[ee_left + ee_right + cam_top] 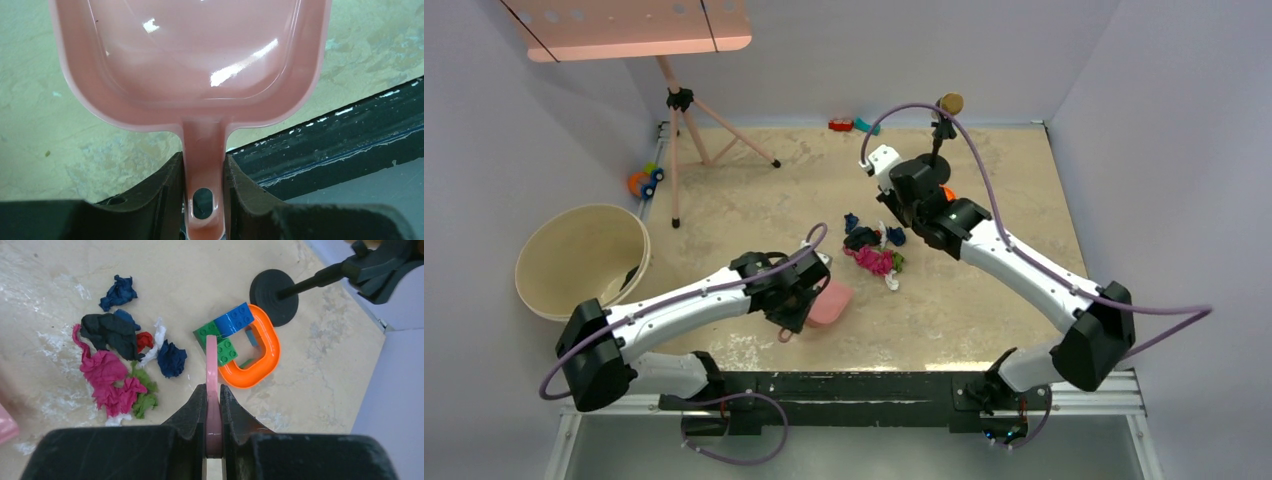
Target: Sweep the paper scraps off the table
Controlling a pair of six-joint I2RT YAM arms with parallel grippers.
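Note:
The paper scraps (873, 251) lie in a loose heap mid-table, black, magenta, dark blue, green, red and white; they show at the left of the right wrist view (115, 371). My left gripper (798, 303) is shut on the handle of the pink dustpan (832, 303), whose pan lies near and left of the heap. In the left wrist view the handle sits between my jaws (202, 161) and the pan (190, 60) looks empty. My right gripper (902, 212) is just beyond and right of the heap, shut (212, 390) on a thin pink tool (212, 355) seen edge-on.
Blue-green blocks with an orange horseshoe (252, 347) lie right of the scraps, by a black stand's round base (272, 297). A beige bowl (584, 260) sits off the table's left side. A pink tripod (679, 130) and small toys (849, 125) stand at the back. Black rail (350, 140) edges the beige table (984, 300).

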